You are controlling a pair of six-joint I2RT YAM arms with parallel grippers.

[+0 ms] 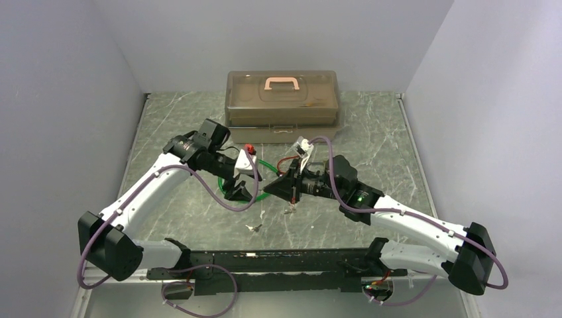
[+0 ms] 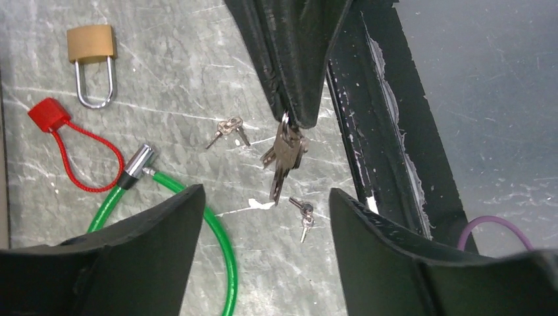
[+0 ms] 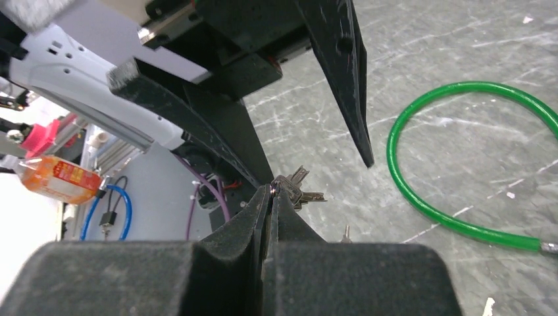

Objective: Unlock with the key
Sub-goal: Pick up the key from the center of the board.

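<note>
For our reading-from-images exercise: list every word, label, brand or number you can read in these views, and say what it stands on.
No text can be read in any view.
Red label on the orange bottle: print present, too blurred to read.
Brass padlock: no legible marking.
Red tag: no legible marking.

A translucent brown plastic box (image 1: 283, 106) stands at the back. A green cable (image 2: 229, 276) lies beside a red wire-looped tag (image 2: 49, 114).
</note>
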